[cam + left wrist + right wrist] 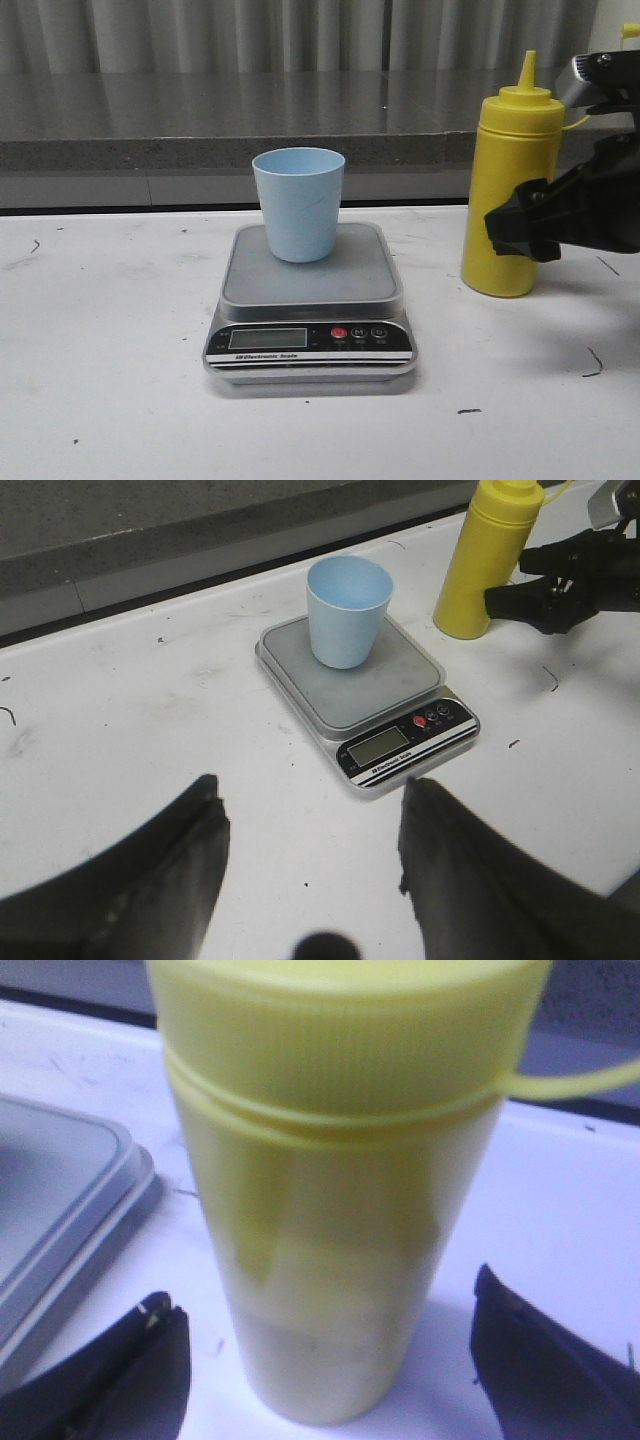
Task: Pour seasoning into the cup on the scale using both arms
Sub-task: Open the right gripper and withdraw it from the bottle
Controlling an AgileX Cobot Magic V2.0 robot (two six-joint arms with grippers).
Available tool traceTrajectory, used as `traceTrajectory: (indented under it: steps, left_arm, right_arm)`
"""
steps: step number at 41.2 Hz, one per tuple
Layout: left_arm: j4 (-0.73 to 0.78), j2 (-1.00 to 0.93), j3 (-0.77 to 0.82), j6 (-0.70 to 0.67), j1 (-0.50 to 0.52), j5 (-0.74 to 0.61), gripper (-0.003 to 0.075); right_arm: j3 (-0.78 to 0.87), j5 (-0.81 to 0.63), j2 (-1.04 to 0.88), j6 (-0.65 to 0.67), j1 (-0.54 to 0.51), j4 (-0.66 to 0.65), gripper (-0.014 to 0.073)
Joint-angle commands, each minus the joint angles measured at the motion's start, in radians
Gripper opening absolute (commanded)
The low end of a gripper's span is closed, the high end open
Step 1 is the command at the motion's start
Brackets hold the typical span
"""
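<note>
**Right end effector spread around the seasoning bottle, cup waiting on the scale**

The left end effector (310, 880) hangs over bare desk (100, 330), its fingers partly open and holding nothing; the scale (310, 290) lies ahead of it, slightly toward its right finger. The pale blue cup (298, 203) stands upright on the rear of the scale's grey platform. Further right, the yellow seasoning bottle (510, 190) stands upright on the desk beside the scale (its cap strap loops off to one side). The right end effector (330, 1360) is open, one finger on each side of the bottle's lower body, apparently not yet touching.
</note>
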Motion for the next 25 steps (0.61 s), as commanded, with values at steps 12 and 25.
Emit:
traceTrajectory:
  steps: [12,25]
  left_arm:
    - [-0.004,0.004,-0.024,-0.009,-0.001,-0.072,0.0385]
    - [-0.004,0.004,-0.024,-0.009,-0.001,-0.072,0.0385]
  right_arm:
    - [-0.032,0.628,-0.376,0.056,0.086,0.011,0.0592]
    - [-0.239,1.285,-0.64,0.038,0.113,0.101,0.0592]
